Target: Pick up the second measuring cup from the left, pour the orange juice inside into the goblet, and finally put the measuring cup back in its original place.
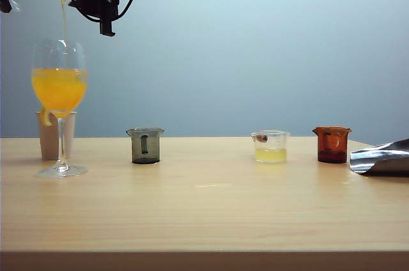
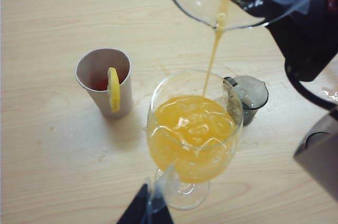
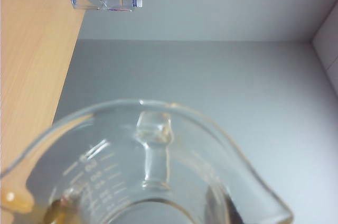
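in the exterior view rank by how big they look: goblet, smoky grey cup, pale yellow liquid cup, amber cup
1. goblet
2-4. smoky grey cup, amber cup and pale yellow liquid cup look too alike to rank.

Wide bare wooden desk (image 1: 204, 207) lies open in front of the cups. Between smoky grey cup (image 1: 145, 146) and clear cup of pale yellow liquid (image 1: 270, 147), a free gap. Tall stemmed goblet (image 1: 59, 105) and beige paper cup (image 1: 55, 135) crowd the left end.

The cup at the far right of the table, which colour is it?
The cup is a transparent amber brown, seen best in the exterior view.
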Available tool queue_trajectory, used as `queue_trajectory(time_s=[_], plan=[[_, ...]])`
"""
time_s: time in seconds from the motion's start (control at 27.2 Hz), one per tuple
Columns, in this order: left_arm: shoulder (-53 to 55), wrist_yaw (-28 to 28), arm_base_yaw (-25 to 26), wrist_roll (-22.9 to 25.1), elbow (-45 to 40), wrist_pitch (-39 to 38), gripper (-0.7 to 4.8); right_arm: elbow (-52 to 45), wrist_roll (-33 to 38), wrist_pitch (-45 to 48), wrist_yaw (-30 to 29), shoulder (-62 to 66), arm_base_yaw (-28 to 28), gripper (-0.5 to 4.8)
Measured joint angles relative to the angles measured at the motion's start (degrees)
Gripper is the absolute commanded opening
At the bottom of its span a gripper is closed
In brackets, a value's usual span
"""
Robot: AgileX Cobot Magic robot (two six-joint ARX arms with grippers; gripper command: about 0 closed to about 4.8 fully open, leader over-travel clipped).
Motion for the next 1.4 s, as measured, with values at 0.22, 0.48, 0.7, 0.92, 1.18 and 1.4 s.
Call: queue_trajectory(time_s=[0.22, 0.48, 0.7, 0.92, 1.18, 1.4], plan=[[0.0, 0.0, 0.0, 0.0, 0.0, 0.0, -0.04, 0.0, 0.0, -0.2, -0.2, 0.0, 0.3, 1.99], [0.0, 0.0, 0.0, 0.0, 0.0, 0.0, -0.04, 0.0, -3.3, -2.1, -0.6, 0.0, 0.3, 1.99], [0.0, 0.0, 0.0, 0.0, 0.0, 0.0, -0.04, 0.0, 8.9, -2.5, -0.6, 0.0, 0.3, 1.98], [0.0, 0.0, 0.0, 0.0, 0.0, 0.0, -0.04, 0.0, 31.8, -2.5, 3.7, 0.0, 0.3, 1.98], [0.0, 0.0, 0.0, 0.0, 0.0, 0.0, -0.04, 0.0, 61.5, -3.1, 14.7, -0.2, -0.5, 2.03], [0.0, 0.0, 0.0, 0.0, 0.0, 0.0, -0.04, -0.2, 78.2, -6.1, 23.7, -2.4, -2.1, 2.22]])
